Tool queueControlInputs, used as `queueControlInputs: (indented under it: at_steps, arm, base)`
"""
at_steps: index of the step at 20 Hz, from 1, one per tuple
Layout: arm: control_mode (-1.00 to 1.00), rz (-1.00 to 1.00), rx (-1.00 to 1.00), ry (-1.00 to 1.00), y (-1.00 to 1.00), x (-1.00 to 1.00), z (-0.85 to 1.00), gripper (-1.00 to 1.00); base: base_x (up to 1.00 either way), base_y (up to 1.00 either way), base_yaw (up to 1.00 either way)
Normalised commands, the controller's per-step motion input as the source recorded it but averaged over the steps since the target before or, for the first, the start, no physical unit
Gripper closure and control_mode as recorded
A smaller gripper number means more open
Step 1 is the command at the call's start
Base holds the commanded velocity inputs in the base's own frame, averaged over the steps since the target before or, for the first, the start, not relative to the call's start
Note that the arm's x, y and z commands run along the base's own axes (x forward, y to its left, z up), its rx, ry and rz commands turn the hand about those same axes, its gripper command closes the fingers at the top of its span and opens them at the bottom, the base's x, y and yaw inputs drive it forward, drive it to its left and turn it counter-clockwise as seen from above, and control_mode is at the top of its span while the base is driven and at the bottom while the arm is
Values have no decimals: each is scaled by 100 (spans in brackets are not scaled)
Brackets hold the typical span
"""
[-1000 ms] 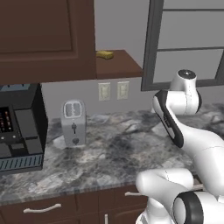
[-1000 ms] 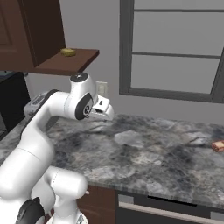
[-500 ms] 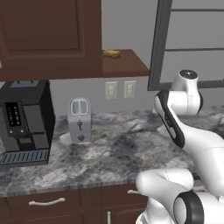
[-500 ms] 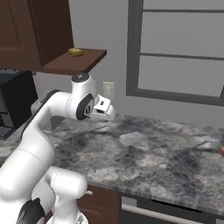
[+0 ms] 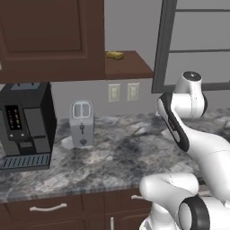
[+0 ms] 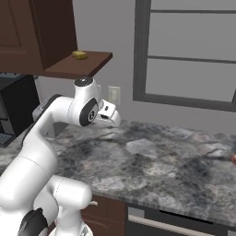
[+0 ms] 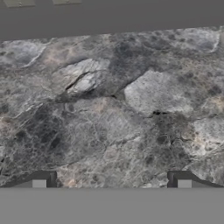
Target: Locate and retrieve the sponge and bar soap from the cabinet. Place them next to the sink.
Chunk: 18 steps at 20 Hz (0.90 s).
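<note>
The dull yellow sponge [image 5: 115, 55] [image 6: 79, 55] lies on the open shelf board beside the dark wooden cabinet [image 5: 49, 36] [image 6: 27, 32]. My gripper [image 6: 112, 118] [image 7: 111, 181] hangs well below that shelf, over the mottled stone counter [image 7: 113, 109]. Its jaws stand open with nothing between them. A pinkish-red sliver that looks like the bar soap [image 6: 233, 159] shows on the counter at the far right edge. The sink is out of view.
A black coffee machine [image 5: 24, 126] and a silver toaster [image 5: 81, 123] stand on the counter at the left. Wall outlets [image 5: 121, 92] sit under the shelf, with a window [image 5: 197, 40] to the right. Drawers with silver handles [image 5: 47, 208] run below the counter.
The whole scene has slid to the right in both base views, so the base has turned left. The arm holds the same pose and the gripper stays open.
</note>
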Motion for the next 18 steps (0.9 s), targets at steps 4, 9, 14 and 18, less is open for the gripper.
queueControlInputs:
  at_steps: [4, 9, 14, 18]
  arm:
    - [100, 0, 0, 0, 0, 0, 0, -100]
    - [100, 0, 0, 0, 0, 0, 0, -100]
    - [100, 0, 0, 0, 0, 0, 0, -100]
    - [-100, 4, -2, -8, 8, -1, 12, -100]
  base:
    - [88, 15, 0]
    - [78, 25, 0]
    - [11, 8, 0]
    - [1, 2, 0]
